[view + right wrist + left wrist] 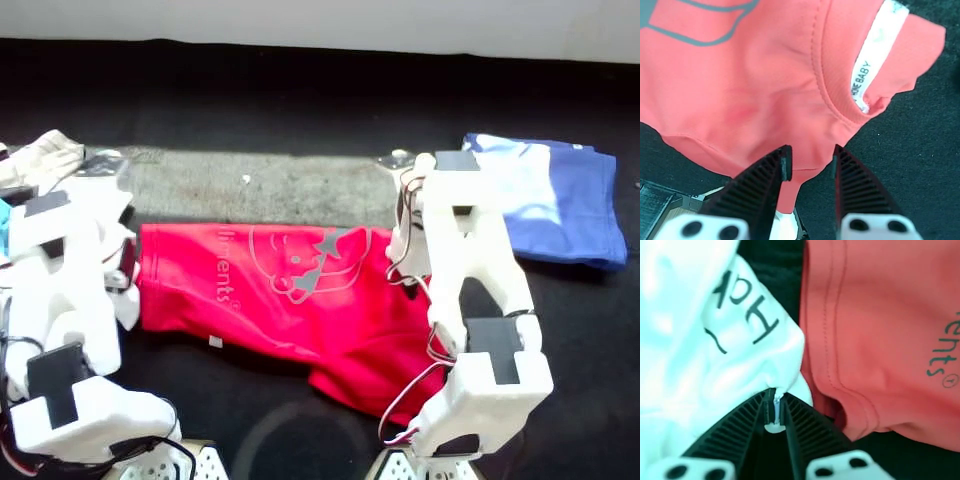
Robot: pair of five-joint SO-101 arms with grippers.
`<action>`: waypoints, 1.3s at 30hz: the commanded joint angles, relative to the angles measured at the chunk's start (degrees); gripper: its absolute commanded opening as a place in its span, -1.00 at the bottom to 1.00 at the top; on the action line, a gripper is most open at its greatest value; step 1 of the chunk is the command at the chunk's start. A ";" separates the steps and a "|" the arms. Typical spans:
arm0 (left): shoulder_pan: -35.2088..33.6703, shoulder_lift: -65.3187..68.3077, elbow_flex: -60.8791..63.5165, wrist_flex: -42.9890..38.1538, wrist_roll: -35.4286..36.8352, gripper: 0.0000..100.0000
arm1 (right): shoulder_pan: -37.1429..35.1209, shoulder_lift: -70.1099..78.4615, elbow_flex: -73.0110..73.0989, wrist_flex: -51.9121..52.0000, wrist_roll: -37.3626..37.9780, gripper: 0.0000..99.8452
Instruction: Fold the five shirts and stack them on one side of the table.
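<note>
Two arms flank the red shirt (270,290). The left hand (775,399) has its ribbed black jaws pressed together on a pinch of the white shirt (700,340), which bears black lettering and lies just beside the red shirt's stitched hem. The right hand (810,161) stands with jaws apart over the collar end, near the white neck label (874,55). The red shirt lies mostly flat, its long axis running across the desk (300,90) from arm to arm, hem toward the left arm. A speckled grey patch of light on the desk touches its far edge. A folded blue shirt (560,200) sits far right. The desk is black and matte.
</note>
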 commanded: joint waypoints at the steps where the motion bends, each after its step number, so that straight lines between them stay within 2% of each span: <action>1: -9.45 -2.68 0.13 -7.30 -5.63 -0.97 | -0.22 -0.22 -2.42 0.40 -0.44 -0.73; 4: -16.22 -2.77 -2.15 -11.16 -7.91 -0.97 | -0.31 -0.22 -2.42 0.40 -0.26 -0.73; 8: -19.38 -2.86 -8.40 -8.53 -7.91 -0.96 | -0.40 -0.31 -2.42 0.40 -0.18 -0.73; 11: -19.56 -3.03 -13.41 -2.64 -7.91 -0.76 | -0.40 -0.31 -2.42 0.48 -0.18 -0.73; 15: -17.71 -3.30 -18.77 8.00 -7.82 -0.46 | -0.40 -0.31 -2.42 0.48 -0.18 -0.73; 19: -13.93 -3.47 -25.98 20.22 -5.63 -0.48 | -0.40 -0.31 -2.33 0.48 -0.18 -0.73; 23: -5.67 -2.77 -28.62 29.71 -5.63 -0.51 | -0.40 -0.31 -2.42 0.48 -0.18 -0.73; 26: 1.27 -2.68 -22.20 26.99 -5.54 -0.58 | -0.40 -0.31 -2.42 0.48 -0.18 -0.73; 29: 7.08 -2.68 -14.20 17.32 -2.90 -0.70 | -0.40 -0.31 -2.42 0.48 -0.18 -0.73; 32: 9.89 -2.68 -9.01 8.18 -0.79 -0.77 | -0.40 -0.31 -2.42 0.48 -0.18 -0.73; 39: 11.21 2.86 -5.76 -3.43 0.26 -0.62 | -0.48 -0.40 -2.42 0.48 -0.18 -0.73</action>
